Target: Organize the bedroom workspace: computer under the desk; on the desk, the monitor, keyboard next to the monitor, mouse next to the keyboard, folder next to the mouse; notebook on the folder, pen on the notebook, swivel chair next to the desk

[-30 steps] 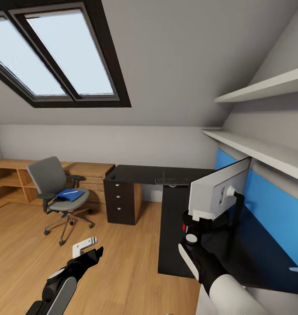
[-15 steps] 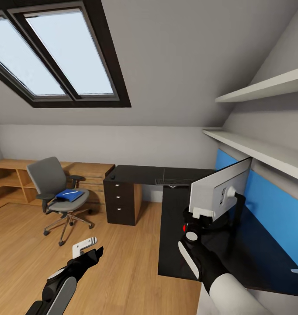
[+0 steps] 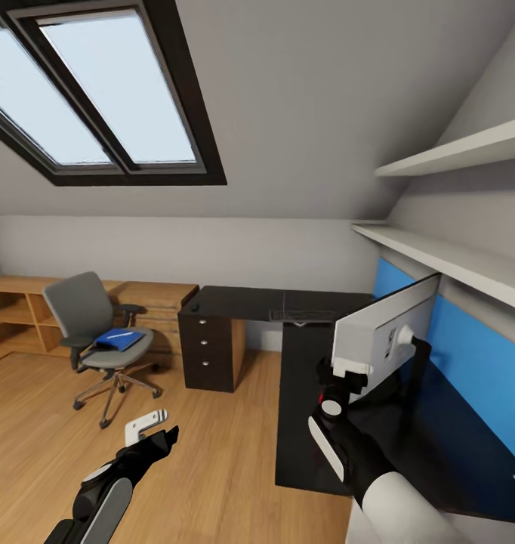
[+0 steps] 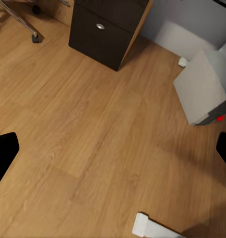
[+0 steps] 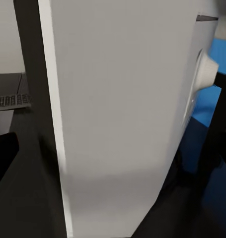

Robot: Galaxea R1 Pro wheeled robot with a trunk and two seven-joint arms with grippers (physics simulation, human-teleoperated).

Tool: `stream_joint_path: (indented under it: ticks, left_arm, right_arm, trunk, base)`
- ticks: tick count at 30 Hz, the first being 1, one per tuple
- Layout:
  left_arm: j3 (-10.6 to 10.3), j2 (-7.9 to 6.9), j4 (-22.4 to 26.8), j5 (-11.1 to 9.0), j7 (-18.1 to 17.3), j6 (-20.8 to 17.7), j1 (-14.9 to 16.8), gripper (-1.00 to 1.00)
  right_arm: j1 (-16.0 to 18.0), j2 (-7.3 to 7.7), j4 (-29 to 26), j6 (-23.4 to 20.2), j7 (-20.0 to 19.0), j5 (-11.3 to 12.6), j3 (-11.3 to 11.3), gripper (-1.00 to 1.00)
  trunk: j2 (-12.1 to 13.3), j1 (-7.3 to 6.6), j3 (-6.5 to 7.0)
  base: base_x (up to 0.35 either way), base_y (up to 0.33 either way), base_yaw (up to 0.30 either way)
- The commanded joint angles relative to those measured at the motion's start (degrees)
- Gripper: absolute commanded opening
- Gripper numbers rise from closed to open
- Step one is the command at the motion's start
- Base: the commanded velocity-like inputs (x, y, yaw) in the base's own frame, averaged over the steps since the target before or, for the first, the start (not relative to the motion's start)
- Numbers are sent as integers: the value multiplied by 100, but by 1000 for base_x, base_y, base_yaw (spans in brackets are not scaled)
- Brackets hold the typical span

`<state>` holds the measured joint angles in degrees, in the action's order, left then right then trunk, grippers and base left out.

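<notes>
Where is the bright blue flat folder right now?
In the head view the bright blue flat folder lies on the seat of the grey padded swivel chair, at the left, in front of the light wooden cabinet and left of the black desk's drawers.

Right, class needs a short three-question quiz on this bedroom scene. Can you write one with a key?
1. True or false: the folder lies on the desk.
2. What does the right gripper hold? A) keyboard B) monitor C) mouse
3. Fill in: the left gripper hangs open over the ____.

Key: 1 false, it lies on the chair; 2 B; 3 floor.
</notes>
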<state>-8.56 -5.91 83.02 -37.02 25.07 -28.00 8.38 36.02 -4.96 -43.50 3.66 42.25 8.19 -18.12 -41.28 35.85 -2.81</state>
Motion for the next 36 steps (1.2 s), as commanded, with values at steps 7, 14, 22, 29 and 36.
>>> stream_joint_path:
  ticks: [7,14,22,29,36]
  left_arm:
    - [-8,-6,6,-60,59,-4,6,100]
    - [4,-6,4,-60,59,-10,6,100]
    - [5,-7,4,-54,61,-5,6,100]
    - [4,-6,-1,-57,62,-4,6,100]
    - [4,-6,-4,-59,60,-4,6,100]
  right_arm:
    - [7,4,4,37,29,60,-25,100]
    - [8,4,-2,38,38,60,-25,100]
    - [6,10,-24,38,46,60,-19,100]
    - [6,12,-26,38,46,60,-9,100]
    - [3,13,-27,38,46,60,-1,100]
  trunk:
    - [-9,4,-11]
    - [-9,4,-11]
    - [-9,4,-11]
    - [-9,4,-2]
    - [-9,4,28]
  base:
    - [62,13,0]
    - [33,57,0]
    - [45,34,0]
    - [4,3,-27]
    - [1,0,-146]
